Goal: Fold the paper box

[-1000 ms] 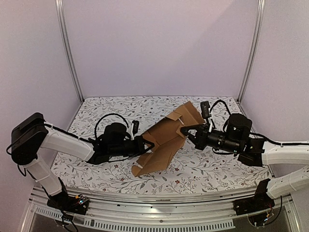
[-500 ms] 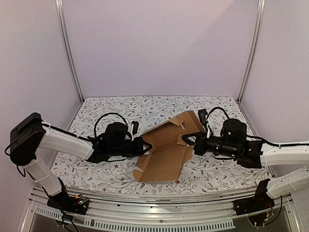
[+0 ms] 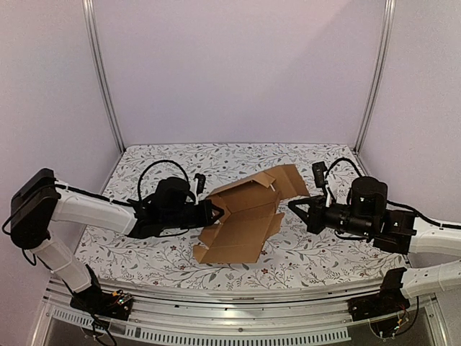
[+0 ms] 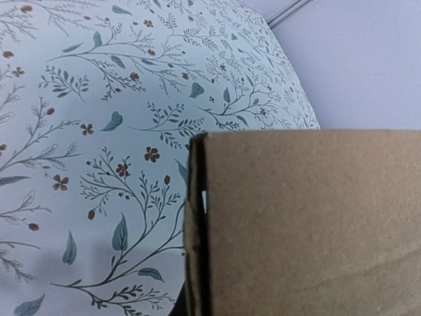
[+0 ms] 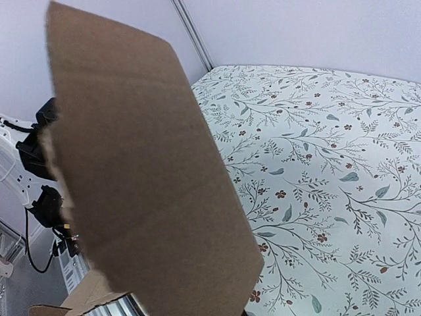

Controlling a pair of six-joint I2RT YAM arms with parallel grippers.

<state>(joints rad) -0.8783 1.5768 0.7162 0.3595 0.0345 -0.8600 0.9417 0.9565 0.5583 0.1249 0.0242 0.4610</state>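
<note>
The paper box [image 3: 245, 223] is a brown cardboard sheet with creases and flaps, lying half unfolded in the middle of the floral table [image 3: 166, 162]. Its far panel [image 3: 252, 189] is tilted up. My left gripper [image 3: 213, 213] is shut on the sheet's left edge. In the left wrist view the cardboard [image 4: 309, 224] fills the lower right and hides the fingers. My right gripper [image 3: 292, 205] is shut at the sheet's right side. In the right wrist view a cardboard flap [image 5: 145, 184] runs down to the jaws and covers them.
Two metal posts [image 3: 101, 72] [image 3: 374, 72] stand at the table's back corners against pale walls. A metal rail [image 3: 230, 292] runs along the near edge. The left arm's dark body [image 5: 39, 145] shows behind the flap in the right wrist view.
The cardboard was held up steeply a second ago and now lies lower and flatter over the table. The right gripper has drawn back to the right; the left has shifted a little.
</note>
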